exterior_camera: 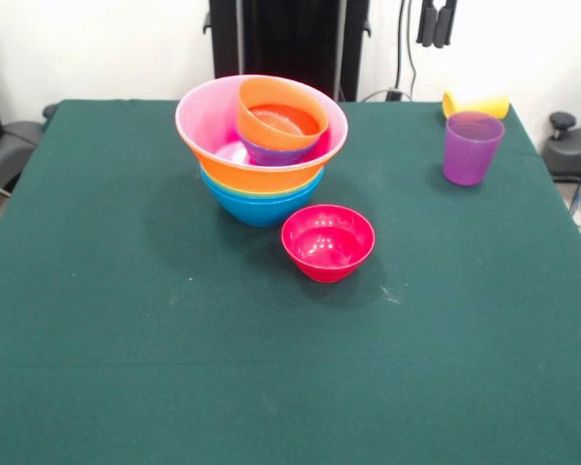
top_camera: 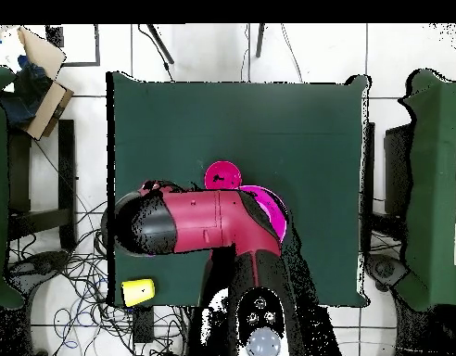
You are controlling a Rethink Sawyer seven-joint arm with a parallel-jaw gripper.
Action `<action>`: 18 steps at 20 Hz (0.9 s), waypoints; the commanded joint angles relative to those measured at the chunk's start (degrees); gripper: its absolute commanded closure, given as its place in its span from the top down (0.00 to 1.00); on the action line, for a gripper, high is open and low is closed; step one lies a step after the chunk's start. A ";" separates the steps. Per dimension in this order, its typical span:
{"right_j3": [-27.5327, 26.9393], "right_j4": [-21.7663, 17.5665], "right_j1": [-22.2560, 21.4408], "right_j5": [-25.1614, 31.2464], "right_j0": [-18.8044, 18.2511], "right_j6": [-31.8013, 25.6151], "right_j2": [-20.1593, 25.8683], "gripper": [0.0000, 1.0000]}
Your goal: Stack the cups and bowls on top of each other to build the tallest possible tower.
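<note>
The tower [exterior_camera: 261, 184] stands at the table's far middle: a blue bowl [exterior_camera: 261, 206] at the base, an orange bowl [exterior_camera: 261, 178] and a wide pink bowl [exterior_camera: 201, 121] above. A small orange-red bowl [exterior_camera: 281, 114] sits tilted on a purple one [exterior_camera: 276, 152] inside the pink bowl. A crimson bowl [exterior_camera: 327, 242] stands alone on the cloth in front of the tower. The purple cup [exterior_camera: 471, 147] stands upright at the far right. The yellow cup [exterior_camera: 476, 103] lies on its side behind it. My gripper [exterior_camera: 437, 39] hangs at the top edge, above and in front of the cups, holding nothing.
The green cloth table [exterior_camera: 174, 368] fills the front view. In the overhead view my red arm [top_camera: 209, 222] covers most of the tower; the pink bowl's rim [top_camera: 276, 211], the crimson bowl [top_camera: 222, 175] and the yellow cup [top_camera: 138, 291] show beside it.
</note>
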 commanded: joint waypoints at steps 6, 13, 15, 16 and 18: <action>0.66 1.38 2.54 0.92 -0.43 4.27 1.40 0.00; -0.05 1.07 3.16 0.67 -1.02 3.41 1.60 0.00; -0.44 0.94 2.89 1.50 -0.56 3.73 1.28 0.00; -0.58 0.77 2.83 1.60 -0.21 4.06 1.03 0.00; -0.71 0.82 3.18 1.46 -0.19 4.15 1.08 0.00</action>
